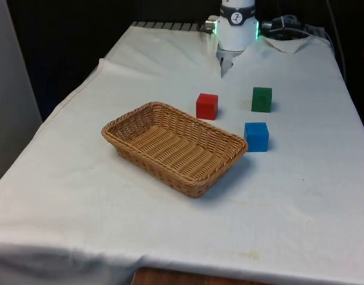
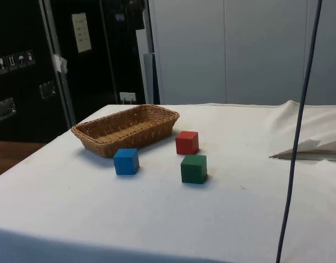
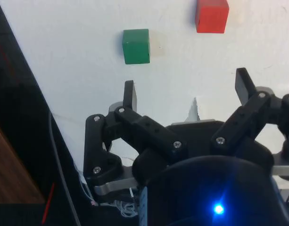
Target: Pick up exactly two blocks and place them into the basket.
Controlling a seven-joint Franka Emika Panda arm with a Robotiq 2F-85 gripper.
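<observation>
A woven wicker basket (image 1: 231,159) (image 2: 91,133) lies on the white cloth with nothing in it. Three blocks stand on the cloth beside it: a red block (image 1: 206,106) (image 2: 187,142) (image 3: 211,15), a green block (image 1: 261,99) (image 2: 193,168) (image 3: 136,46) and a blue block (image 1: 256,136) (image 2: 126,161). My gripper (image 3: 187,91) hangs open above the cloth, well back from the blocks, with nothing between its fingers. The green block lies ahead of one fingertip (image 3: 128,90) and the red block ahead of the other, both at a distance.
The table's far edge and a dark drop lie beside the gripper (image 3: 21,141). A fold of crumpled cloth (image 2: 315,145) (image 1: 288,41) sits near the robot's base. A thin cable (image 2: 296,137) hangs in front of the side camera.
</observation>
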